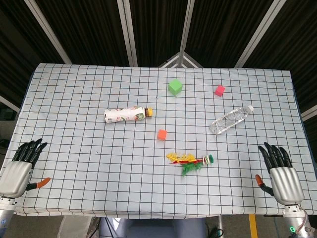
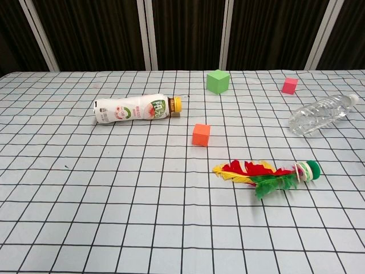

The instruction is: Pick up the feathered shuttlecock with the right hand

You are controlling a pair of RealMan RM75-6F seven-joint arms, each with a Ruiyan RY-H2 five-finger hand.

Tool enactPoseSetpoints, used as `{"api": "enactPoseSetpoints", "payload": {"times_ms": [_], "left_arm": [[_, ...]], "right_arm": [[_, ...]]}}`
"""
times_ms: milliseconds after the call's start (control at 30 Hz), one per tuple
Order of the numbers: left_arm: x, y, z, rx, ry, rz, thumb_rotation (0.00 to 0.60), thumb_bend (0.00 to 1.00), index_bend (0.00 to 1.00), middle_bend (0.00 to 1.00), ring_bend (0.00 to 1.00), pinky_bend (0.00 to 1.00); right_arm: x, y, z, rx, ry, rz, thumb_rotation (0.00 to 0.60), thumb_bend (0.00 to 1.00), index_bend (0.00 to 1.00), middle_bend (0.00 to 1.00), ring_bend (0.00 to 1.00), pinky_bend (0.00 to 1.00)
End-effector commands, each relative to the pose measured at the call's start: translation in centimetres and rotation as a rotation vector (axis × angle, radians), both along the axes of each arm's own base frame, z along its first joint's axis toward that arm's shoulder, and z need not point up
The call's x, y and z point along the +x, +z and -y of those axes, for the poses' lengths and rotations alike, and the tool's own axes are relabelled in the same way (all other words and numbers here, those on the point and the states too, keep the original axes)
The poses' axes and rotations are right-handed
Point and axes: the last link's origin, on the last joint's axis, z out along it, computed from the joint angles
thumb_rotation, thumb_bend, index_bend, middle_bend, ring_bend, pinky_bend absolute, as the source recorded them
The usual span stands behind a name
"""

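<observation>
Feathered shuttlecock (image 1: 190,161), with red, yellow and green plumes and a green round base, is lying flat on the checked tablecloth (image 1: 74,148), a little toward five o'clock of the table's centre. Its long axis is running nine to three o'clock: the base is pointing to three, the feather tips to nine.

Nearest the robot, the right hand (image 1: 278,173) is hovering at the cloth's four o'clock corner, fingers spread apart and holding nothing, well apart from the shuttlecock. The left hand (image 1: 20,166) is resting at the eight o'clock corner, fingers likewise apart and empty. Neither hand is showing in the chest view.

The reach appears to be just starting; no grasp is made yet. The next move likely calls for the right hand to travel toward nine o'clock, come down over the base end and close around it, since the feathers look flimsy.

Farther out, a small orange foam cube (image 1: 162,134) is sitting near the shuttlecock, toward eleven o'clock of it. Beyond, a white drink bottle with a yellow cap (image 1: 127,114) is lying at ten o'clock and a clear plastic water bottle (image 1: 230,119) at two o'clock. Farthest away are a green cube (image 1: 175,87) and a pink cube (image 1: 219,90).
</observation>
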Motion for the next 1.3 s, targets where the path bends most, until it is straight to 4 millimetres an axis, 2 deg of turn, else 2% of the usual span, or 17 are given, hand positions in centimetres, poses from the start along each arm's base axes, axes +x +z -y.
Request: {"api": "enactPoseSetpoints", "payload": {"times_ms": [33, 133, 200, 367, 600, 1067, 1300], "left_arm": [[-0.1, 0.0, 0.0, -0.005, 0.003, -0.003, 0.6, 0.0, 0.0, 0.0, 0.0, 0.0], [0.0, 0.0, 0.0, -0.006, 0.002, 0.003, 0.6, 0.0, 0.0, 0.0, 0.0, 0.0], [0.1, -0.1, 0.0, -0.009, 0.0, 0.002, 0.6, 0.0, 0.0, 0.0, 0.0, 0.0], [0.1, -0.2, 0.0, -0.019, 0.001, -0.002, 0.6, 0.0, 0.0, 0.0, 0.0, 0.0], [0.1, -0.1, 0.0, -0.021, 0.006, 0.009, 0.6, 0.0, 0.0, 0.0, 0.0, 0.0], [0.1, -0.2, 0.0, -0.037, 0.019, 0.02, 0.6, 0.0, 0.0, 0.0, 0.0, 0.0], [0.0, -0.1, -0.1, -0.044, 0.025, 0.027, 0.6, 0.0, 0.0, 0.0, 0.0, 0.0]], "right_arm": [[2.5, -1.5, 1.6, 0.043, 0.056, 0.077, 0.6, 0.39, 0.25, 0.01, 0.0, 0.0], [4.2, -3.2, 2.7, 0.085, 0.076, 0.126, 0.6, 0.39, 0.36, 0.09, 0.0, 0.0], [5.6, -4.7, 3.5, 0.125, 0.079, 0.165, 0.6, 0.39, 0.4, 0.13, 0.0, 0.0], [8.5, -8.5, 4.8, 0.201, 0.099, 0.195, 0.6, 0.39, 0.42, 0.15, 0.0, 0.0], [10.6, -12.6, 6.0, 0.25, 0.082, 0.205, 0.6, 0.39, 0.42, 0.15, 0.0, 0.0], [12.5, -16.7, 7.4, 0.28, 0.042, 0.233, 0.6, 0.39, 0.42, 0.16, 0.0, 0.0], [13.5, -18.6, 7.0, 0.308, 0.05, 0.231, 0.6, 0.39, 0.48, 0.2, 0.0, 0.0]]}}
